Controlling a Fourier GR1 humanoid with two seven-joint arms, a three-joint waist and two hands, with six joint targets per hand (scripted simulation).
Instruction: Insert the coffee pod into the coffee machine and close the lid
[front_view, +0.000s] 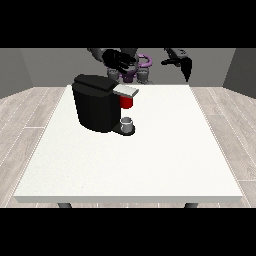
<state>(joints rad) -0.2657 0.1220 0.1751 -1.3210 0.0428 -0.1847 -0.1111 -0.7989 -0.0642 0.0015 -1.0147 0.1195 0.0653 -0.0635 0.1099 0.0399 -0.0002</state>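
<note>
White table (150, 170) carries the black coffee machine (97, 105) — both hands hover behind, fingers' state unclear.

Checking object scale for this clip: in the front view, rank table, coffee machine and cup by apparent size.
1. Table, by far the largest.
2. Coffee machine.
3. Cup, the smallest, sitting at the machine's base.

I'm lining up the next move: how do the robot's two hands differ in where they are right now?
The hand at the view's left hangs just above the coffee machine, behind its grey lid; the hand at the view's right is off to the side, away from the machine. The first points sideways, the second droops downward. Both are black and raised off the table.
</note>
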